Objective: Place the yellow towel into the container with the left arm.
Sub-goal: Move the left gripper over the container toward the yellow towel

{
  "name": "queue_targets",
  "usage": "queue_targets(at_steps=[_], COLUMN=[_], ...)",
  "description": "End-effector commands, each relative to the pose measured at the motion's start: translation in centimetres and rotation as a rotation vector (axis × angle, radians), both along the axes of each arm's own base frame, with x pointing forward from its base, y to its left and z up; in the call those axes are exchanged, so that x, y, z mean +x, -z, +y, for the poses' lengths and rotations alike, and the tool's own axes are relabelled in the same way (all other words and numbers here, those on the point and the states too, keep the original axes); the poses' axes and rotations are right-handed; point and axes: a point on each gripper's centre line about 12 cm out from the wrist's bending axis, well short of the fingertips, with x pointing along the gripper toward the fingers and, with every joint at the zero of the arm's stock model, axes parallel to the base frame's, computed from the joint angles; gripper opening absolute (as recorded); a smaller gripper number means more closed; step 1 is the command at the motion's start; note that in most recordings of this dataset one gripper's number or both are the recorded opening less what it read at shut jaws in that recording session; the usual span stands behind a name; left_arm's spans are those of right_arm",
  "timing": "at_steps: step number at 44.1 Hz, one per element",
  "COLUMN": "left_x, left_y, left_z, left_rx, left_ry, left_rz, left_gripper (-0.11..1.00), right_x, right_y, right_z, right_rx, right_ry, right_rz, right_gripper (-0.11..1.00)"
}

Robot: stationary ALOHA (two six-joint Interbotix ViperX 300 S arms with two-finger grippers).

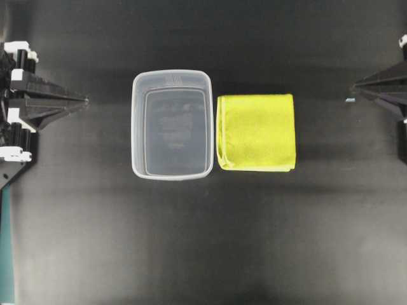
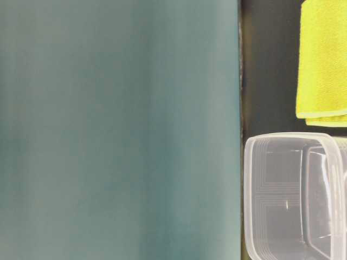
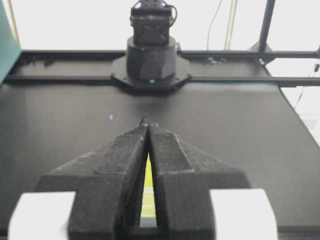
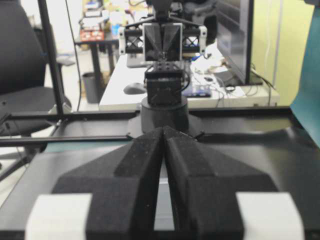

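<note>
The yellow towel [image 1: 257, 132] lies folded square on the black table, just right of the container [image 1: 172, 124], a clear plastic tub standing upright with nothing in it. Both also show at the right of the table-level view, the towel [image 2: 323, 59] above the container [image 2: 295, 195]. My left gripper [image 1: 82, 100] rests shut at the far left, well apart from the tub. In the left wrist view its tips [image 3: 148, 123] meet, with a sliver of yellow towel [image 3: 148, 172] seen through the gap behind them. My right gripper [image 1: 356, 87] sits shut at the far right; in its wrist view the tips [image 4: 163, 129] touch.
A teal panel [image 2: 119, 130] fills most of the table-level view. The opposite arm's base [image 3: 151, 57] stands at the table's far edge in the left wrist view. A small pale speck [image 1: 349, 100] lies on the black table [image 1: 203, 241] near the right gripper.
</note>
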Motion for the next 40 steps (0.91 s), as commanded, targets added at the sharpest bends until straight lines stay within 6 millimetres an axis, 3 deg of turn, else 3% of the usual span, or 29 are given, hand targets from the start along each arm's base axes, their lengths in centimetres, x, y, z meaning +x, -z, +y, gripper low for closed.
queue_targets(at_steps=[1, 4, 6, 14, 27, 31, 32, 37, 40], left_x=[1.3, 2.4, 3.5, 7.6, 14.5, 16.5, 16.9, 19.3, 20.4], left_y=[-0.8, -1.3, -1.9, -3.1, -2.1, -1.7, -1.7, -1.6, -1.6], left_z=[0.5, 0.7, 0.7, 0.6, 0.5, 0.6, 0.6, 0.9, 1.2], left_rx=[0.004, -0.015, -0.022, -0.012, -0.005, 0.005, 0.009, 0.049, 0.069], left_ry=[-0.02, -0.026, -0.023, -0.021, -0.021, -0.022, -0.022, -0.021, -0.021], left_rz=[0.02, 0.052, 0.074, 0.186, 0.492, 0.575, 0.589, 0.683, 0.73], left_gripper=[0.06, 0.03, 0.01, 0.01, 0.01, 0.01, 0.01, 0.05, 0.15], right_x=[0.3, 0.2, 0.2, 0.1, -0.6, -1.1, -1.2, -2.2, -2.6], right_y=[0.0, 0.6, 0.8, 1.7, 3.2, 3.0, 2.9, 2.4, 1.9], right_z=[0.2, 0.1, 0.2, 0.1, -0.1, -0.3, -0.4, -0.6, -0.6], right_rx=[0.014, 0.033, 0.045, 0.119, 0.133, 0.13, 0.131, 0.132, 0.13], right_ry=[-0.009, -0.006, -0.009, -0.007, 0.011, 0.023, 0.028, 0.038, 0.036], right_rz=[0.006, 0.031, 0.051, 0.133, 0.249, 0.251, 0.251, 0.238, 0.214], right_gripper=[0.01, 0.06, 0.0, -0.01, 0.03, 0.18, 0.31, 0.7, 0.81])
